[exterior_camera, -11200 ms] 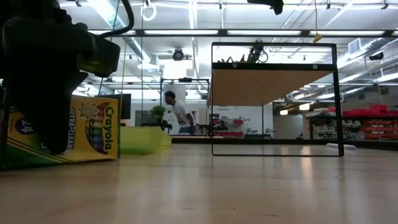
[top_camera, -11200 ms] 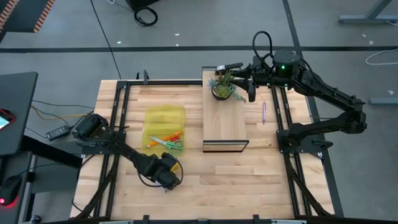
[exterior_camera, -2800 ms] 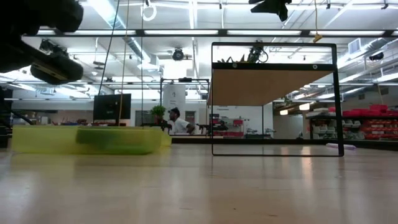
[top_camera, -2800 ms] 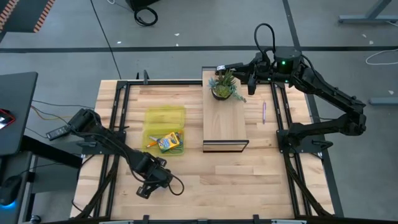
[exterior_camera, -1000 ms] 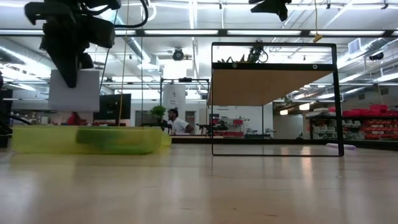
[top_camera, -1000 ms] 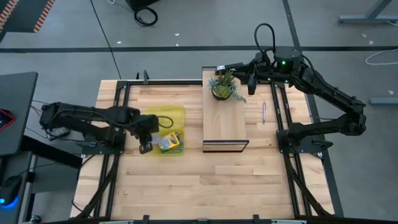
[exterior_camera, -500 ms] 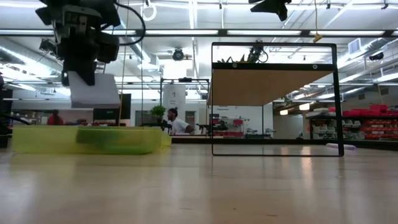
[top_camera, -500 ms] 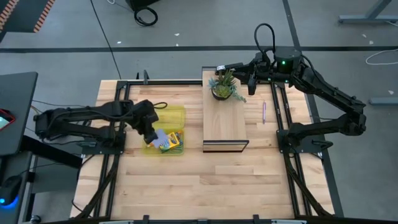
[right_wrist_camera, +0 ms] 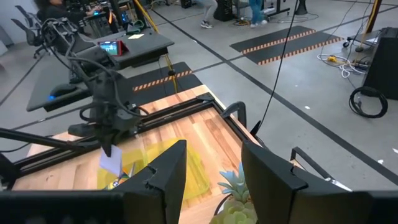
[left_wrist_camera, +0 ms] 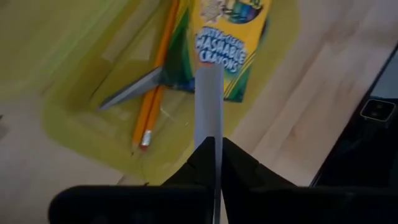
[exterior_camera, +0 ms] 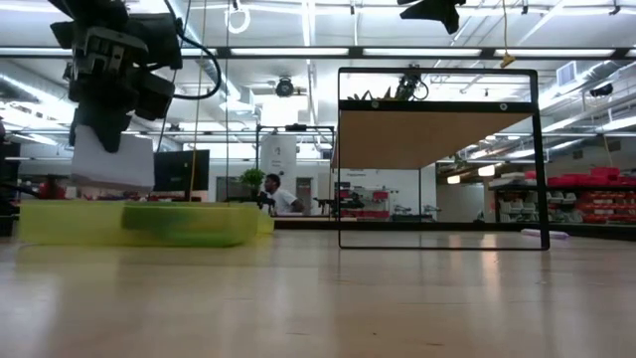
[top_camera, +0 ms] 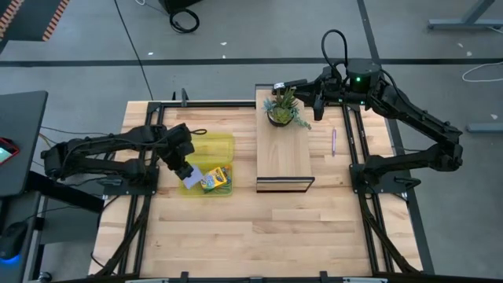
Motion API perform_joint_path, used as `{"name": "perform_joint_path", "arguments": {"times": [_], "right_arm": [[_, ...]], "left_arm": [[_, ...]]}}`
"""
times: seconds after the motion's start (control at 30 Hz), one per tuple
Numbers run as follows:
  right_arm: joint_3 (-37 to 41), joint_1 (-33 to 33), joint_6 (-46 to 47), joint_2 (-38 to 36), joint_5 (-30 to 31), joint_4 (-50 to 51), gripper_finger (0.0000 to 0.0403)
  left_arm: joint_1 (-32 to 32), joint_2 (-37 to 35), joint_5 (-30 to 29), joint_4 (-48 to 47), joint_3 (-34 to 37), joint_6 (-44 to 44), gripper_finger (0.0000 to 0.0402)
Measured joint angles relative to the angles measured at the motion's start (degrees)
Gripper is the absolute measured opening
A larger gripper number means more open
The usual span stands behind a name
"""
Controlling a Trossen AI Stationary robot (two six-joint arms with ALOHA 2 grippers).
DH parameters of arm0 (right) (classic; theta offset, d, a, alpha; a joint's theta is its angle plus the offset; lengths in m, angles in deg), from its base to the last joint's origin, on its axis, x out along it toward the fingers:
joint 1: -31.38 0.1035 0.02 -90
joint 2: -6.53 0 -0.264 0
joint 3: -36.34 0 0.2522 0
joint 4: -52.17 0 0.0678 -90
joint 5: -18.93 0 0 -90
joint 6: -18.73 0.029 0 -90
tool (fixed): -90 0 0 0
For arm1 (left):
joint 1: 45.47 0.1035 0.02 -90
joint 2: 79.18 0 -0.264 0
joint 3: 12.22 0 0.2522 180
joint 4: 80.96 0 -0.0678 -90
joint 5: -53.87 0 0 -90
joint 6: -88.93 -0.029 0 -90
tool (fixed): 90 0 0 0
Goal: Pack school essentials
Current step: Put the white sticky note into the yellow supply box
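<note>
Pale-blue paper nearest of all: pinching the pale blue square notepad (left_wrist_camera: 208, 99) by one edge, with the left gripper (left_wrist_camera: 216, 146) clamped tight on it so that the pad is hanging edge-down, slim enough to slip in among what is already packed. Hovering just above the yellow translucent rectangular case (top_camera: 206, 144), over its nearer end, clear of the rim and not yet resting on anything inside.

Looking down past the pad: lying flat in the case, the yellow-green crayon box (left_wrist_camera: 233, 37), with the orange pencil (left_wrist_camera: 155, 93) and the green-handled scissors (left_wrist_camera: 134, 89) tucked alongside and partly under it, probably leaving the top of the box as the flattest landing spot. Judging the step in hand as lowering and letting go, and calling for a level drop so the pad is not tipping against the case wall.

Further across the pale wooden table (top_camera: 236, 228): standing beside the case, the light wooden shelf with a black metal frame (top_camera: 284, 153), carrying the small potted green plant (top_camera: 283, 110) at its far end.

Beyond the shelf: lying alone on the table and not yet packed, the thin purple pen (top_camera: 333, 142).

Farthest off: waiting high beside the plant, the right gripper (right_wrist_camera: 211, 174), fingers spread apart and holding nothing.
</note>
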Motion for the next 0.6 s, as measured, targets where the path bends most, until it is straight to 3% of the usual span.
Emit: {"name": "perform_joint_path", "arguments": {"times": [0.33, 0.6], "right_arm": [[0.0, 0.0, -0.2, 0.0, 0.0, 0.0, 0.016], [0.0, 0.0, -0.1, 0.0, 0.0, 0.0, 0.016]], "left_arm": [[3.3, 0.0, 1.5, -7.5, 0.0, -4.7, 0.0014], [0.1, 0.9, 0.6, -5.8, 0.0, -5.9, 0.001]]}}
